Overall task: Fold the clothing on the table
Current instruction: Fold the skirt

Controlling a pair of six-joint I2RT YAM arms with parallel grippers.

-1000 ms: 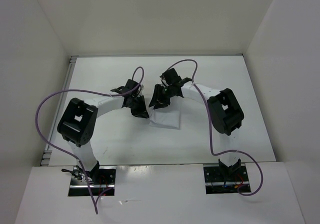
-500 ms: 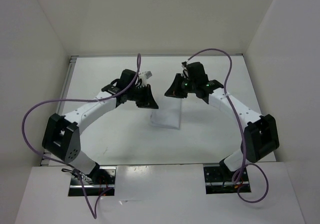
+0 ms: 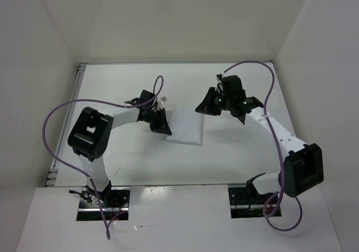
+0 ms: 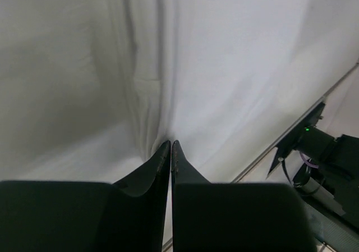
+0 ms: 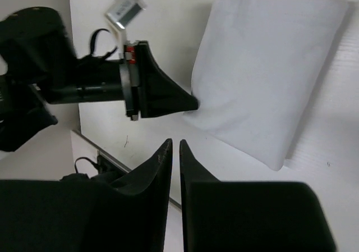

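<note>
**Arms parted; next fold being set up**

Bench (image 3: 112,89): white, with walls on three sides. The clothing (image 3: 186,126) lies flat near its middle, between the two arms, as a neat rectangle.

Arms: a second ago the right was over the far edge of the clothing, the left at its left edge. Since then the right arm has swung out to the right and stands apart from it. The left arm has lifted and dropped back to its left edge.

Clothing: more of it shows now, with the far edge uncovered, and it sits about where it was. We judge one fold is laid and the left side is being taken for the next.

Left pincer (image 4: 170,145): the fingers have closed tip to tip. A ridge of fabric runs up from them, so we read a pinch on the left edge of the clothing.

Right pincer (image 5: 174,143): it has narrowed to a thin slit with nothing in it, and hangs off to the right of the clothing.

Containers: none seen in any view.
</note>
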